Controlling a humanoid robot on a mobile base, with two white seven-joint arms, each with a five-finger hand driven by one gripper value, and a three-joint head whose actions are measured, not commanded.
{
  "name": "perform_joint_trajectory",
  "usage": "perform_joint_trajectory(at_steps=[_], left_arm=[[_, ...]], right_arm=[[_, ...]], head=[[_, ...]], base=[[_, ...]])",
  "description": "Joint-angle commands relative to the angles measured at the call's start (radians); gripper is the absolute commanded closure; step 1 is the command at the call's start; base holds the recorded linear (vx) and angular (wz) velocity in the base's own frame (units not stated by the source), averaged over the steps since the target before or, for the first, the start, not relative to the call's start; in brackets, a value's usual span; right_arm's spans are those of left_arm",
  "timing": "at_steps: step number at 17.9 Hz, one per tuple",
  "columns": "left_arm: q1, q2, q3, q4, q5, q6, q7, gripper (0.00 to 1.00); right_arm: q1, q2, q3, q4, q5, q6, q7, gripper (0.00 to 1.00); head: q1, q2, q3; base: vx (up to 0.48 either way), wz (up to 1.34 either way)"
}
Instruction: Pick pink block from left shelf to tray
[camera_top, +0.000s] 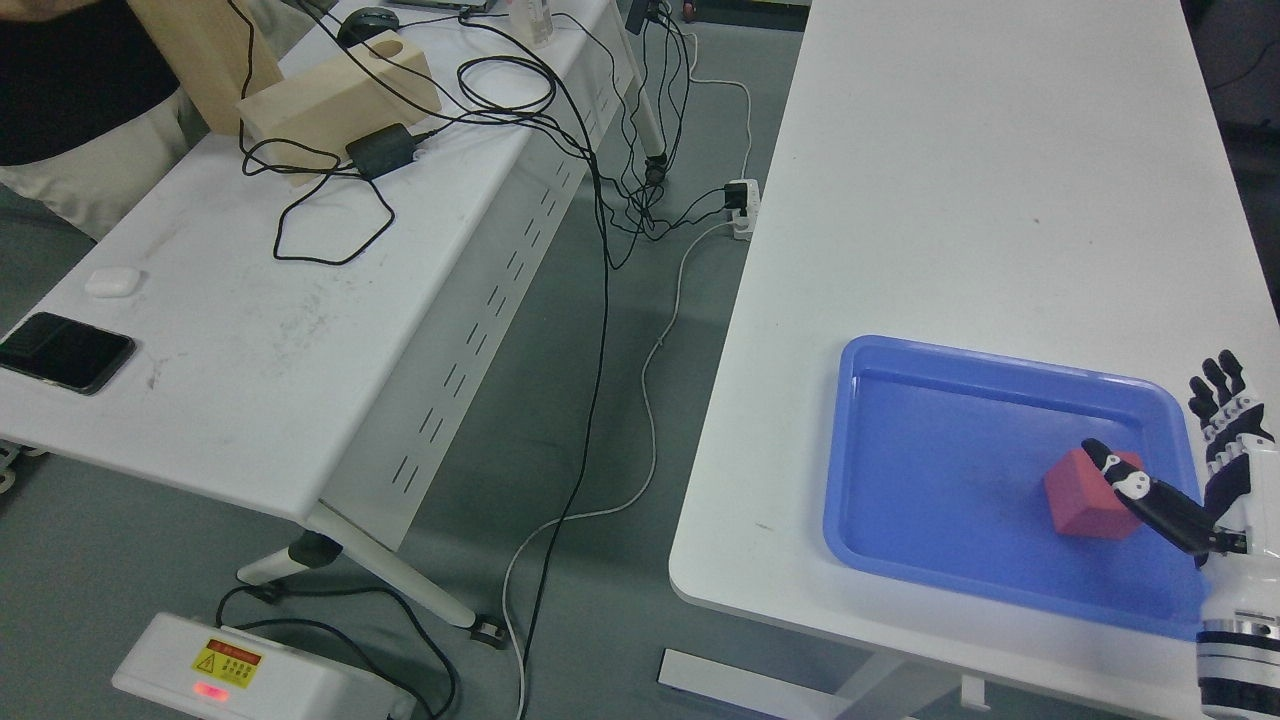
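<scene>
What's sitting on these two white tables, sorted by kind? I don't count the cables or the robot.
Wooden blocks: 2
Blue tray: 1
Pink block, in the tray: 1
Phone: 1
Small white case: 1
Black power adapter: 1
Computer mouse: 1
Total: 8
A few things at the far edge are cut off, so they are left out.
</scene>
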Motion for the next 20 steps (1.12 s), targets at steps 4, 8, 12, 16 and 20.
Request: perform_joint_trajectory(at_steps=[4, 8, 12, 16, 20], left_arm=[[0.000, 0.017, 0.000, -0.017, 0.008, 0.001, 0.000, 0.00], [0.000, 0.017, 0.000, -0.017, 0.008, 0.001, 0.000, 0.00], [0.000, 0.017, 0.000, -0.017, 0.008, 0.001, 0.000, 0.00], [0.000, 0.017, 0.000, -0.017, 0.008, 0.001, 0.000, 0.00], [0.000, 0.017, 0.000, -0.017, 0.008, 0.001, 0.000, 0.00]], right_arm=[[0.002, -0.017, -0.014, 0.001, -0.018, 0.038, 0.007, 0.00], [0.002, -0.017, -0.014, 0.001, -0.018, 0.049, 0.010, 0.00], [0.002, -0.017, -0.013, 0.001, -0.018, 0.072, 0.013, 0.00], [0.002, -0.017, -0.008, 0.003, -0.018, 0.113, 0.027, 0.00], [-0.001, -0.017, -0.006, 0.004, -0.018, 0.173, 0.090, 0.00]], head=[[0.0000, 0.000, 0.000], [0.0000, 0.000, 0.000], [0.0000, 0.000, 0.000], [0.0000, 0.000, 0.000], [0.0000, 0.000, 0.000]], base=[[-0.054, 0.00], [-0.075, 0.00], [-0.094, 0.03], [-0.106, 0.04], [-0.119, -0.03]])
